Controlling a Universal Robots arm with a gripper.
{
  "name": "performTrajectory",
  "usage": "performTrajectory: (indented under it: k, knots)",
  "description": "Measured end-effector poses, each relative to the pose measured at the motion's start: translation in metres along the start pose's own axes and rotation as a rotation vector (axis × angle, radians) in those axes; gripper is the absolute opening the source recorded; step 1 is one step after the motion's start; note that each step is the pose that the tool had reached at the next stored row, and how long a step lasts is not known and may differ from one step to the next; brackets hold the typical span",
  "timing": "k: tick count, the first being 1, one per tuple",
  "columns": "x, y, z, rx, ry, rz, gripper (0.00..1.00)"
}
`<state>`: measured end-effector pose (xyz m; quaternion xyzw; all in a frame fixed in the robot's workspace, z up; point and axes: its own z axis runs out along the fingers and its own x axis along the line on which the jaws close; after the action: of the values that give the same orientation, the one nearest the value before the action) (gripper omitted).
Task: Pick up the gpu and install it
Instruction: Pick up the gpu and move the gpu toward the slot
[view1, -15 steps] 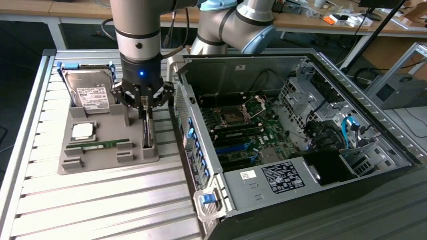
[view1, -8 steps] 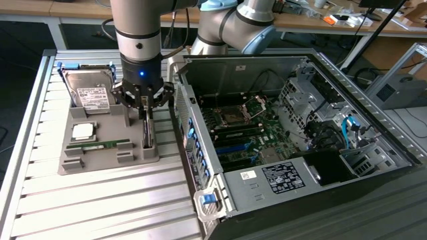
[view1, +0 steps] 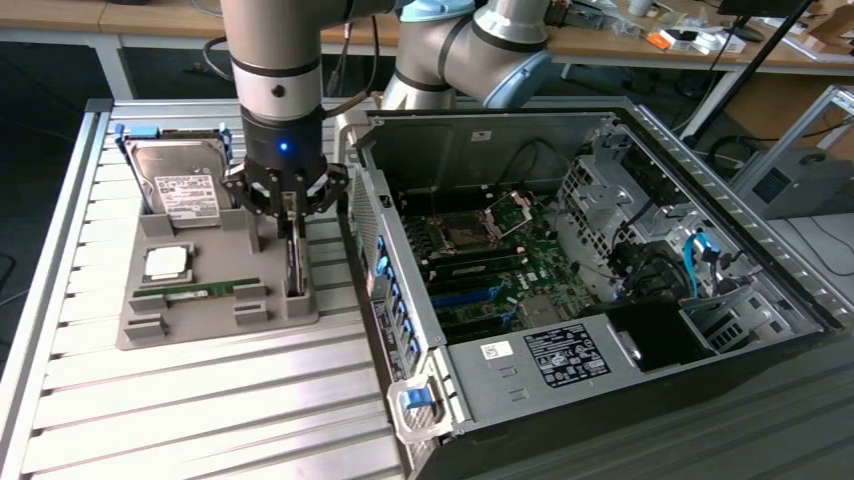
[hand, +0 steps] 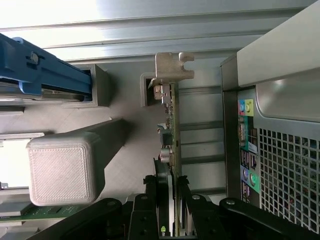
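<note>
Gripper (view1: 291, 225) was found lowered over the gpu (view1: 295, 262), jaws drawn narrow with one finger on each face of the card. In the wrist view the black fingers (hand: 150, 200) were seen pressed against the card's sides, so the grip was judged made.

Progress: approach and grasp judged done. The gpu (hand: 170, 125) was seated on edge in its slot in the tray (view1: 200, 320), directly below the hand. Lift not yet made; install not yet made. Approx. early stage.

Materials, near to far:
- gpu: thin flat dark board w/ small components, and a bent silvery metal bracket (hand: 172, 67) at the end away from the fingers.
- Tray: matte grey, layered printed texture, blocky posts w/ rounded corners.
- Beyond the card in the tray: slim green memory stick (view1: 200, 288), laid flat; boxy silver hard drive (view1: 180, 185) w/ white label.
- To the hand's other side, just beside the tray: open PC case (view1: 747, 260), sheet-metal walls, perforated rear grille (hand: 290, 180), green motherboard (view1: 481, 250) exposed inside.
- All items were set on a ribbed aluminium table (view1: 200, 420).
</note>
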<state>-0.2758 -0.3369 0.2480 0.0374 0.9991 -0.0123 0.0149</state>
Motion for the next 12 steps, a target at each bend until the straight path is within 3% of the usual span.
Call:
performTrajectory:
  k: [12]
  knots:
    - [-0.0002,-0.0001,-0.0066,-0.0001,-0.0001,0.0,0.27]
